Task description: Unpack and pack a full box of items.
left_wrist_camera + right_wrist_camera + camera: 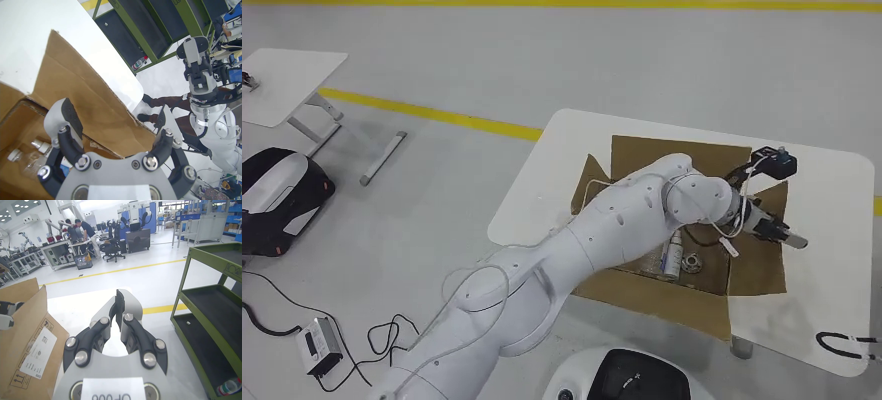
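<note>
Left claw (115,109) hangs open and empty over the box (75,79), apparently poised to lift out bottles (37,151); right claw (118,303), closed on nothing, hangs beside it, seemingly kept clear.

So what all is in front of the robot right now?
box: one, brown, open on the table
table: one, white, under the box
bottles: at least two, clear with white caps, in the box
cart: one, green, beside the table
cart bottle: one, clear, red cap, cart's bottom shelf
cable: one, black, near the table's corner
left gripper: one, grey and black, open above a box flap
right gripper: one, grey and black, shut, beside the box
</note>
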